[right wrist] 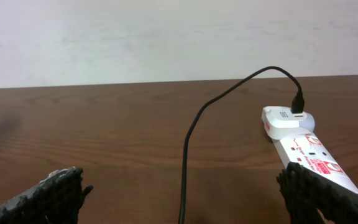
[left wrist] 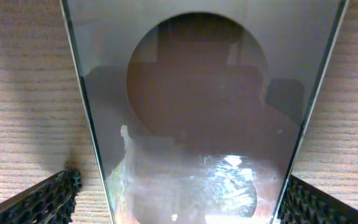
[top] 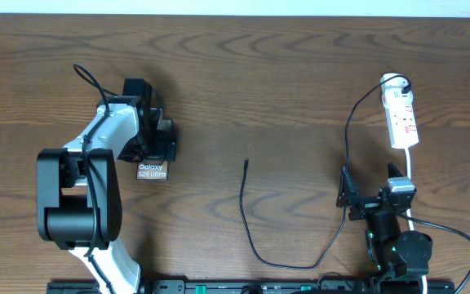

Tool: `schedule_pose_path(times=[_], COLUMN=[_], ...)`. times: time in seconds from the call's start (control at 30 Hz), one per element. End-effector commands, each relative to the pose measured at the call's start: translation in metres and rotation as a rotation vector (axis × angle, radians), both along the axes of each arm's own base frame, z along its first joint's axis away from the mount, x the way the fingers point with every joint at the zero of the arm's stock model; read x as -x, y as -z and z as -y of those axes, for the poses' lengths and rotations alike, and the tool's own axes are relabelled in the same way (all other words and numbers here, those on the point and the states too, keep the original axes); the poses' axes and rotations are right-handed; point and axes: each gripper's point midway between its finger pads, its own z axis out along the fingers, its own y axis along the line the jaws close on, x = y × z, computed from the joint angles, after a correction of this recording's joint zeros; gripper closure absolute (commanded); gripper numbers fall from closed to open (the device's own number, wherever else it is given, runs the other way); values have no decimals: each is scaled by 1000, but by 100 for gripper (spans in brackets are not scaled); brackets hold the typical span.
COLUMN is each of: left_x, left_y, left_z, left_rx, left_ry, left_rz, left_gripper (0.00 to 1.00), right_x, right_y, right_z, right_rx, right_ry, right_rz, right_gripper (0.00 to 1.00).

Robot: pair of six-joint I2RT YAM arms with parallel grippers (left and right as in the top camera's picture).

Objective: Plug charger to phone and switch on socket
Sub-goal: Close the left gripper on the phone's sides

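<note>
The phone [top: 152, 171] lies flat on the table at the left, its "Galaxy S25 Ultra" text showing; the rest is hidden under my left gripper [top: 157, 147]. In the left wrist view the phone's glass [left wrist: 204, 112] fills the frame between the two spread fingers of the left gripper [left wrist: 182, 202], which is open and straddles it. The charger cable [top: 255, 245] loops across the middle, its connector tip [top: 246, 162] lying free. The cable is plugged in at the far end of the socket [top: 402, 118]. My right gripper [top: 370, 186] is open, with the cable [right wrist: 185, 168] running below it; the socket [right wrist: 303, 146] is ahead to the right.
The socket's white cord [top: 410, 175] runs down beside the right arm. A pale wall [right wrist: 166, 37] stands beyond the table's far edge. A black rail [top: 243, 287] runs along the front edge.
</note>
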Motion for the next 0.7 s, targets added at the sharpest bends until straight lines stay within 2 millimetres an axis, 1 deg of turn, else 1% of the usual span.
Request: schedule_pose_path(times=[0.0,0.23,0.47,0.67], left_x=[1,1,-8,-9], left_y=[1,1,1,1], left_z=[2,2,2,2], left_rx=[13,12,13,13], left_ry=[11,15,19,19], left_rz=[-3,-1,34,41], left_gripper=[1,1,1,1], right_x=[0,0,0,0], right_y=[0,0,0,0], right_z=[-1,-1,-1,-1], right_rx=[13,13,14,14], right_ry=[-2,-2,-2,-2], right_rz=[2,2,2,2], right_gripper=[1,1,1,1])
